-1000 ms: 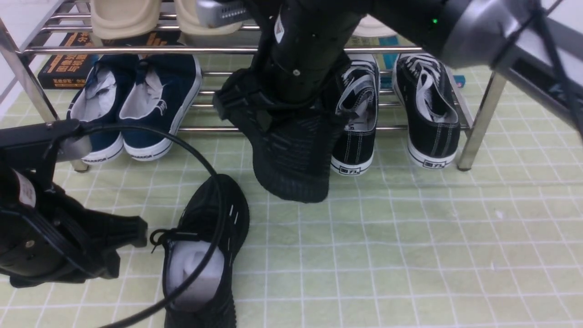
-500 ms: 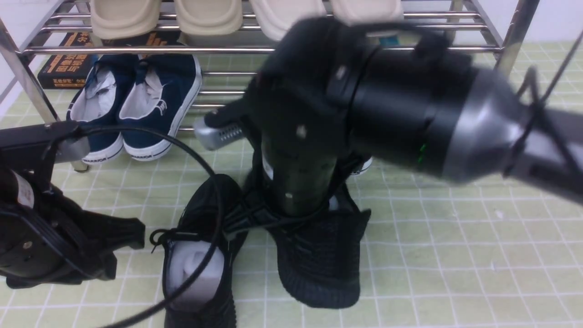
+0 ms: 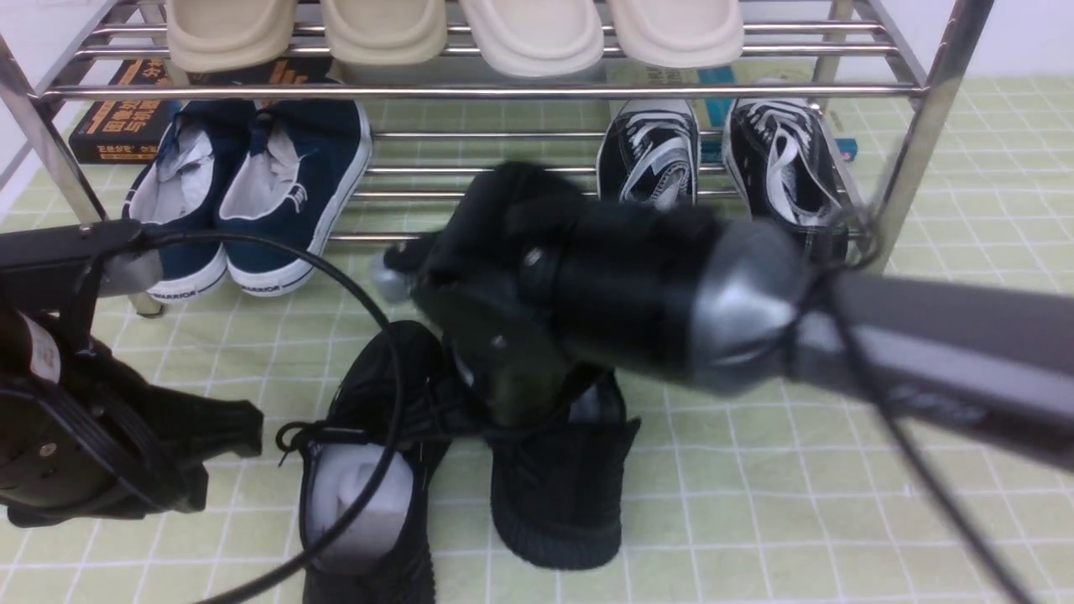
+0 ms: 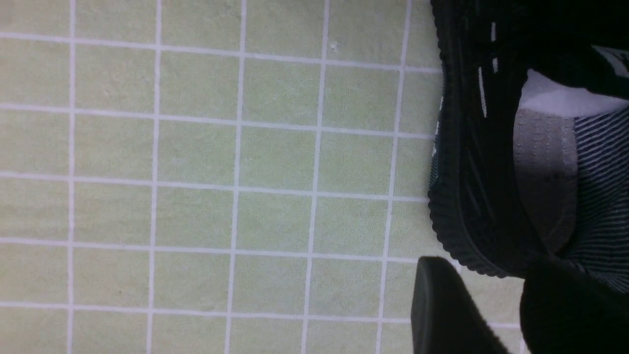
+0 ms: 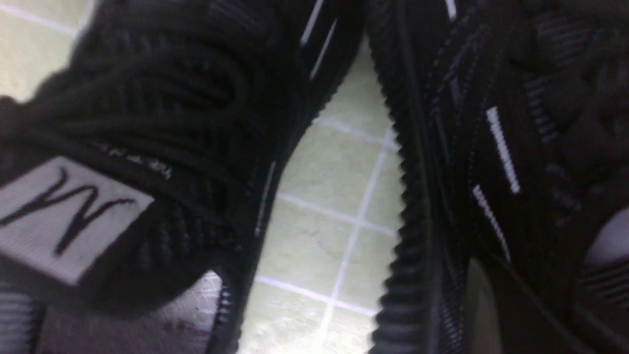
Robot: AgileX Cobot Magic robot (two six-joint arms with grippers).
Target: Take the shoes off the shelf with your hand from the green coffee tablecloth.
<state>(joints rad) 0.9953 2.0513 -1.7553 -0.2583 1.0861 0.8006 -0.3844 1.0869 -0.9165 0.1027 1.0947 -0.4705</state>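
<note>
**Item 1. Left hand** (image 3: 233, 463). Nearest the camera, low over the cloth. Its jaws stand apart with nothing between them, and it looks idle. Its cable (image 3: 369, 310) loops across item 2.

**Item 2. Loose shoe** (image 3: 369, 377). Black knit with white paper stuffing inside. It lies on the cloth just to the right of the left hand, not touching it, and close by the left side of the right hand.

**Item 3. Right hand** (image 3: 520, 403). It reaches down into the mouth of item 4. The jaws are closed, seemingly pinching the tongue or collar, though the fingertips are hidden.

**Item 4. Held shoe** (image 3: 558, 495). It sits directly under the right hand, sole apparently down on the cloth, beside item 2 with a narrow strip of cloth between them.

**Item 5. Cloth** (image 3: 797, 503). Pale green with a white grid, under both hands.

**Item 6. Rack** (image 3: 503, 91). Chrome, beyond the right hand. On the lower tier a gap is flanked by navy slip-ons (image 3: 285, 193) and canvas sneakers (image 3: 784, 168). Beige slippers (image 3: 529, 33) are on the tier above.

**Status (judged).** Both shoes are off the rack, and the second is being set down.

**Next move (judged).** Let go of the shoe, then lift straight up out of it so the laces do not snag and item 2 is not nudged.
</note>
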